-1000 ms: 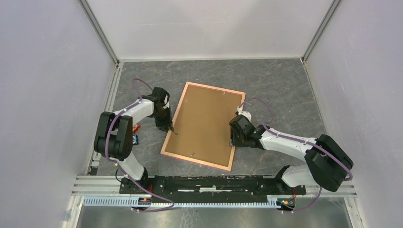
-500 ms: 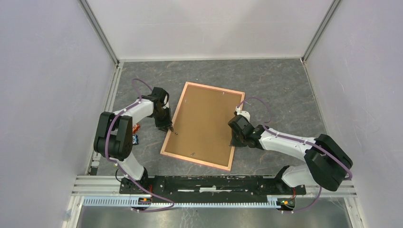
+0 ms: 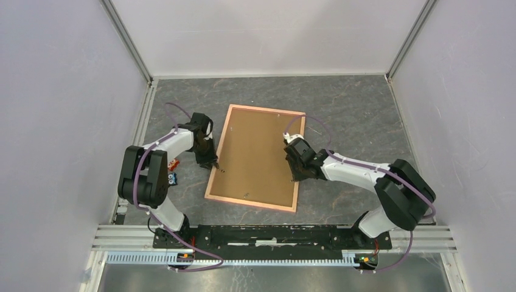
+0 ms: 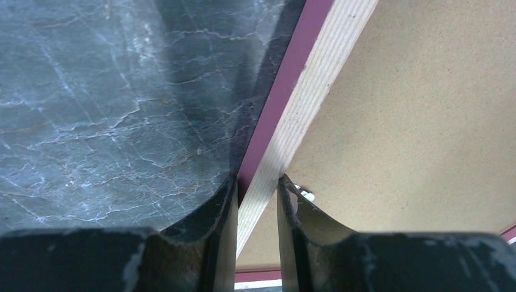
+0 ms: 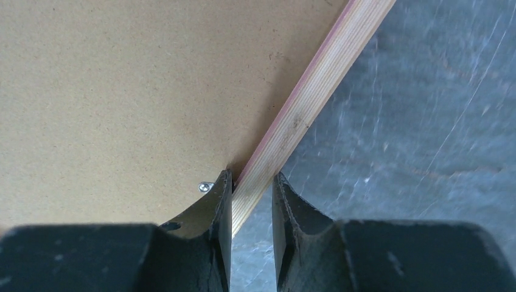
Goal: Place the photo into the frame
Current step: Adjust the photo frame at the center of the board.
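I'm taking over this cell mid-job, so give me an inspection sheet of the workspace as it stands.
Surface: dark marbled table, flat.
Job's things: the frame lies back up with a brown backing board in it; the photo is not seen.
Clutter: red item and blue item beside the left arm, too small to identify.
Grippers: left gripper and right gripper each clamp a long frame rail.
Cables: purple cables along both arms.
Surroundings: white walls.

Frame (image 3: pixel 251 203) flat mid-table; table (image 3: pixel 359 115) open behind and right; red, blue bits (image 3: pixel 173 177) crowd left wall (image 3: pixel 67 121).
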